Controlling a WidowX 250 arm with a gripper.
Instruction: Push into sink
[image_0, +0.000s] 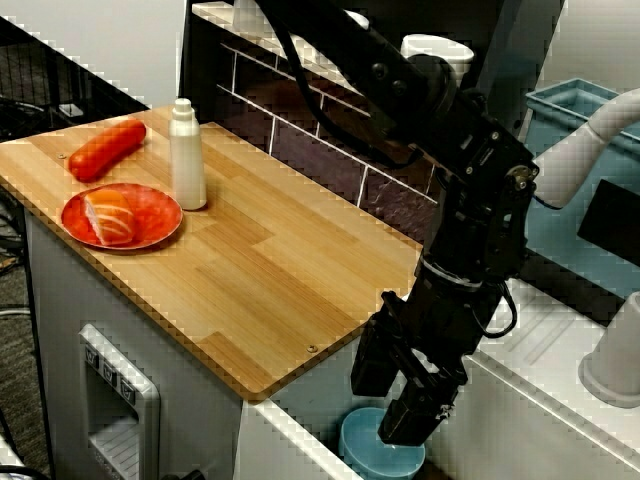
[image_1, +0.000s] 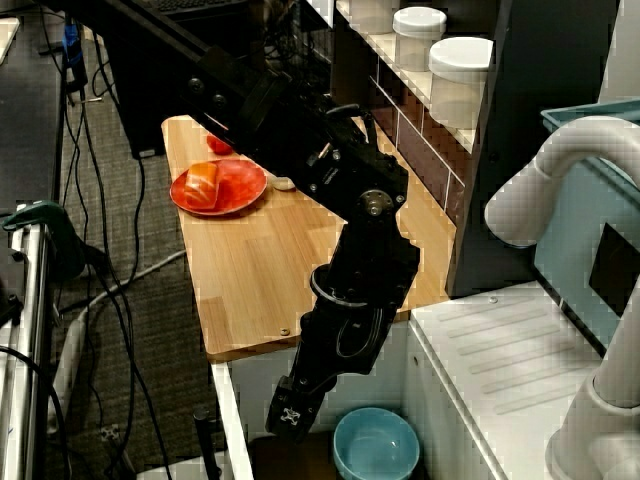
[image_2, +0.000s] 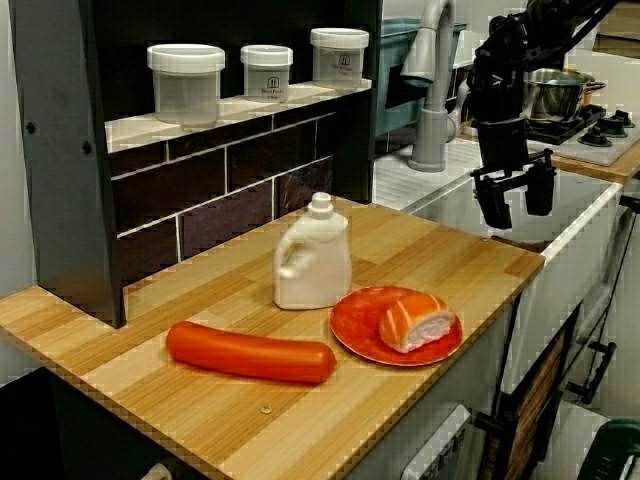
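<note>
The black gripper (image_0: 412, 395) hangs down inside the sink (image_0: 300, 450), past the wooden counter's (image_0: 260, 270) right edge, its two fingers spread apart and holding nothing. A light blue bowl (image_0: 375, 450) sits on the sink floor to one side of the fingertips; whether they touch it cannot be told. At the counter's far left end stand a cream bottle (image_0: 186, 155), a red sausage (image_0: 106, 148) and a red plate (image_0: 150, 212) carrying a salmon sushi piece (image_0: 110, 217).
</note>
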